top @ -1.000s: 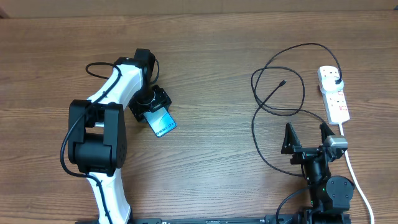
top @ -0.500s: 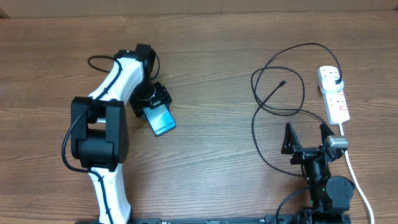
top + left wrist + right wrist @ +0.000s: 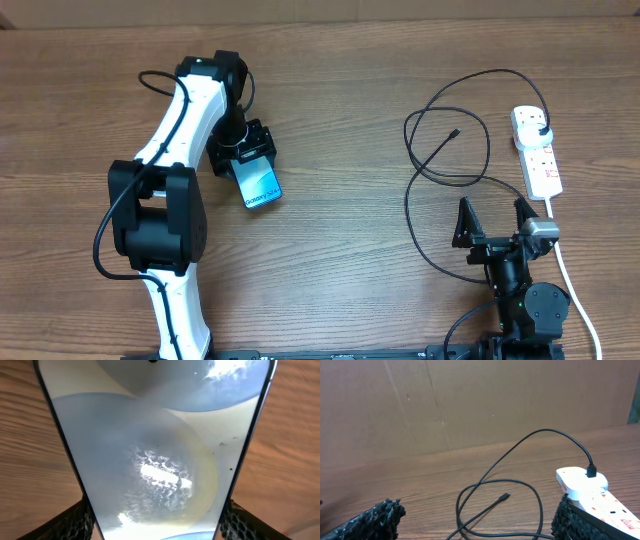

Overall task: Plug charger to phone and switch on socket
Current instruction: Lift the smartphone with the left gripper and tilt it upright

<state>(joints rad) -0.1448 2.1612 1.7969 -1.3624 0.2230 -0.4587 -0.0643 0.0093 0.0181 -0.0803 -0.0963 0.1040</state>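
Observation:
My left gripper is shut on the phone, which has a light blue screen and is held angled above the table at centre left; the screen fills the left wrist view between the two black fingers. The charger is a black cable looped at the right, its connector tip free on the wood and its black plug seated in the white socket. My right gripper is open and empty, near the table's front, short of the cable loop. The right wrist view shows the tip and the socket.
The socket's thick white cord runs down past my right arm to the front edge. A brown cardboard wall stands behind the table. Bare wood lies between the phone and the cable.
My left arm has shifted up and slightly right, and the phone has turned with it to a steeper angle. The right arm, the cable and the socket have not moved.

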